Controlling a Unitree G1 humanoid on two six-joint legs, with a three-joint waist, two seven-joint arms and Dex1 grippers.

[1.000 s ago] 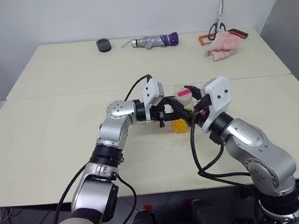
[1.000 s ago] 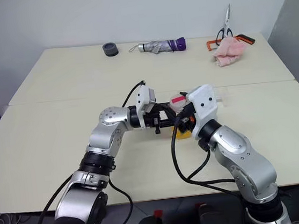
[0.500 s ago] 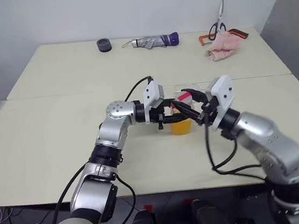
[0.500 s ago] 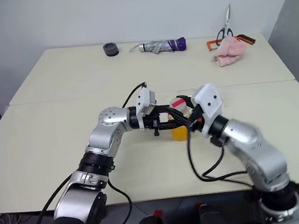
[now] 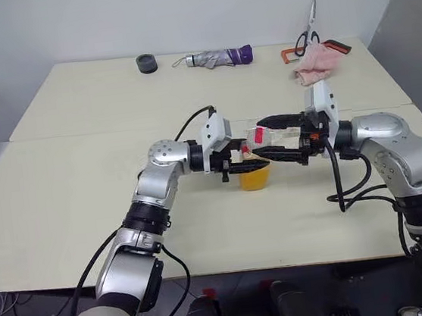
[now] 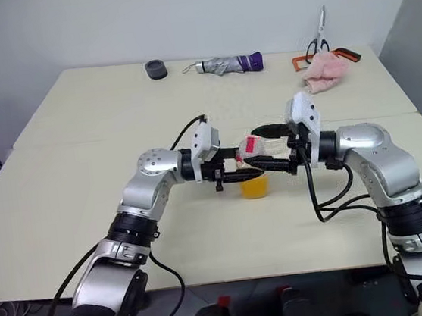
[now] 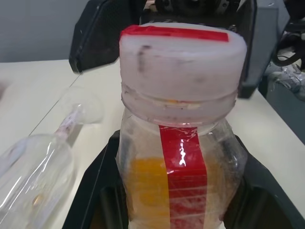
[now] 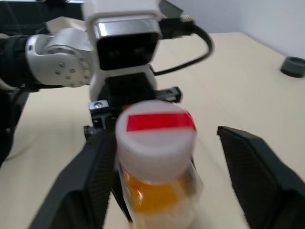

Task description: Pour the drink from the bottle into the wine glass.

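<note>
Now the bottle point(image 7: 178, 157) is clamped upright in the left gripper point(image 5: 246, 168); the right gripper point(image 5: 270, 137) is held wide open around its cap point(image 8: 155, 138).

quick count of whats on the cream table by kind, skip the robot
clear plastic bottle with red-and-white cap: 1
clear stemmed wine glass: 1
folded grey and purple umbrella: 1
scissors: 1
orange-handled tool: 1
pink cloth: 1
black round ring: 1
total: 7
</note>
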